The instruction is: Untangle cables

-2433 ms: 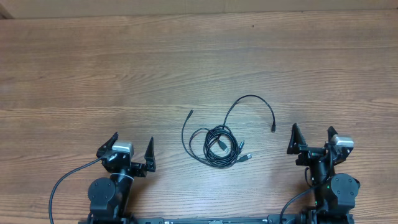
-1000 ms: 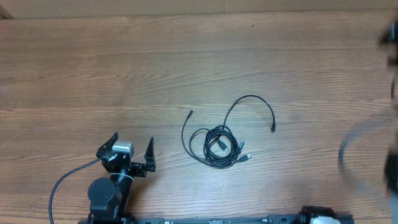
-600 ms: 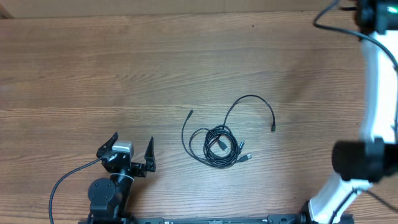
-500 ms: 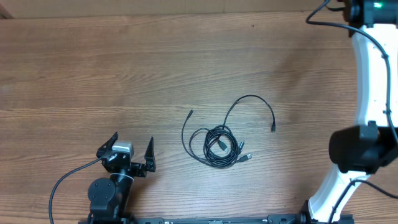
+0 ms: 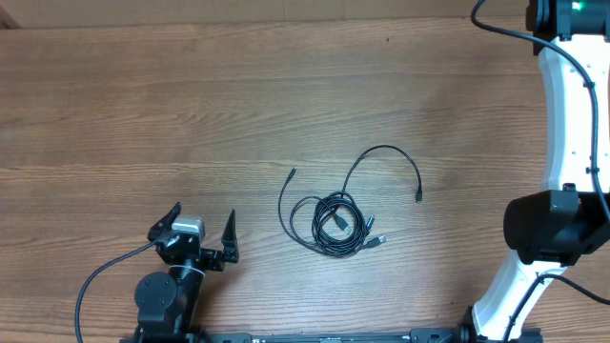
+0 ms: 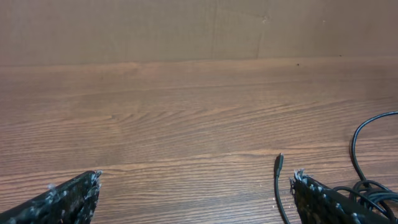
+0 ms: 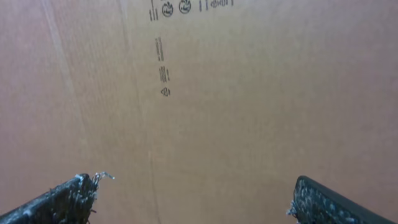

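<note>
The cables (image 5: pixel 334 225) lie in the middle of the wooden table as thin black cords in a tangled coil. One loop arcs up and right to a plug (image 5: pixel 418 195). Another end (image 5: pixel 292 174) sticks up to the left, and small connectors (image 5: pixel 377 239) lie at the coil's lower right. My left gripper (image 5: pixel 203 215) is open and empty, low at the front left, well left of the coil. In the left wrist view its gripper (image 6: pixel 195 178) is wide open, with a cable end (image 6: pixel 279 163) just inside the right finger. My right gripper (image 7: pixel 196 190) is open, empty and faces a cardboard wall.
My right arm (image 5: pixel 572 114) reaches up along the table's right side, with its dark joint (image 5: pixel 548 229) over the front right and its wrist at the top right corner. A brown cardboard wall (image 7: pixel 205 81) with printed marks stands behind the table's far edge (image 6: pixel 186 62).
My right arm has swung up from its rest pose at the front right to the far right corner. The left arm and the cables have not moved.
</note>
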`<state>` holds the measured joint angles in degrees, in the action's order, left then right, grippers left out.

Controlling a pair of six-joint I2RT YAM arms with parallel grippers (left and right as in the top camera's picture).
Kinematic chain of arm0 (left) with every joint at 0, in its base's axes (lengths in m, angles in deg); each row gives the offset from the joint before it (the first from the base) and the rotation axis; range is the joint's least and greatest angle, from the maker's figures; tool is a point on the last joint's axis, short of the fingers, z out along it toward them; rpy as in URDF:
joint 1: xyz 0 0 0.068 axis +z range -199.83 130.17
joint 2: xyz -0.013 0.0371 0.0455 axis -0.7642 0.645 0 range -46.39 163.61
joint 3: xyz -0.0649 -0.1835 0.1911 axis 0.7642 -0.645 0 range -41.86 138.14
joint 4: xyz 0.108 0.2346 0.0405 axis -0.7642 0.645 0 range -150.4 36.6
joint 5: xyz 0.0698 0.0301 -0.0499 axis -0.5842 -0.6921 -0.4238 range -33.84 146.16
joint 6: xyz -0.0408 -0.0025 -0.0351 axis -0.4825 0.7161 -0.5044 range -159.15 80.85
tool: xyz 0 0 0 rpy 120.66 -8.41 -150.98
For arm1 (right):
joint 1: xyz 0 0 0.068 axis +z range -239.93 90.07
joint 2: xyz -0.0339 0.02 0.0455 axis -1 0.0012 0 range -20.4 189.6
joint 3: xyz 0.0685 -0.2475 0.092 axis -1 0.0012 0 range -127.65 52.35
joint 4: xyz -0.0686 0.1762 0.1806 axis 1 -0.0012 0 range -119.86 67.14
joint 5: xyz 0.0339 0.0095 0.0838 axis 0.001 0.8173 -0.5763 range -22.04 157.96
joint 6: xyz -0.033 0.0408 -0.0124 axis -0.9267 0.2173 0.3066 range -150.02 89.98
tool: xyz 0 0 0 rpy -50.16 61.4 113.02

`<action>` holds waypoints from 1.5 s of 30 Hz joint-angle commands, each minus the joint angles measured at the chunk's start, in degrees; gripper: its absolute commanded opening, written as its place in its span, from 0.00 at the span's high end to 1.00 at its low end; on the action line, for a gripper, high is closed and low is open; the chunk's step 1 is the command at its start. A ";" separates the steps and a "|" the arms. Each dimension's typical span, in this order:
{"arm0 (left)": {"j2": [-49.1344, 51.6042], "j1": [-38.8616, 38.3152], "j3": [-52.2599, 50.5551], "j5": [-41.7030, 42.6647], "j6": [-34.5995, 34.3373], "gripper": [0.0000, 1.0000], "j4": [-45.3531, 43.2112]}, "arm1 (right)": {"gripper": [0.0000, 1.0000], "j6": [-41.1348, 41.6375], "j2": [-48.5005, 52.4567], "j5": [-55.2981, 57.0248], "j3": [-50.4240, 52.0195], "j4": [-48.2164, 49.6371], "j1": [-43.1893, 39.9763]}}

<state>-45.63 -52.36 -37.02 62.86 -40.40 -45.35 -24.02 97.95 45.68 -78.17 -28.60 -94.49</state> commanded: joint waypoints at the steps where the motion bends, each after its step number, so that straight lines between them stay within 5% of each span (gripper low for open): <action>1: -0.44 -0.07 -0.13 0.37 0.66 0.00 0.11 | 0.00 3.32 -1.95 -0.31 -1.66 -2.08 0.48; 9: -0.44 -0.07 -0.13 -3.41 2.21 0.00 0.13 | 0.00 11.89 -1.75 6.64 -1.62 -16.41 0.48; 15: -0.39 0.17 0.63 -8.41 5.33 0.00 -24.02 | 0.00 20.17 -1.75 -2.32 -1.62 -18.86 1.88; 20: 4.39 2.36 12.83 -9.86 6.34 0.00 -24.00 | 0.00 19.87 -1.75 -1.57 -1.62 -18.84 4.92; 30: 51.43 3.37 70.53 -6.34 18.01 0.00 5.07 | 0.00 16.02 -1.75 -0.87 -1.62 -21.35 6.21; 36: 82.84 3.37 104.74 7.13 18.01 0.00 24.46 | 0.00 10.93 -1.75 1.73 -1.62 -37.68 1.29; 40: 97.74 3.37 116.93 20.28 17.92 0.00 28.11 | 0.00 8.46 -1.75 1.62 -1.62 -51.30 -2.51; 45: 108.56 2.54 120.06 30.64 14.27 0.00 25.99 | 0.00 8.46 -1.75 1.66 -1.62 -62.95 -4.26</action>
<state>59.08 -49.36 80.18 81.61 -23.79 -18.40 -13.90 97.95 47.23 -78.69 -89.27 -99.17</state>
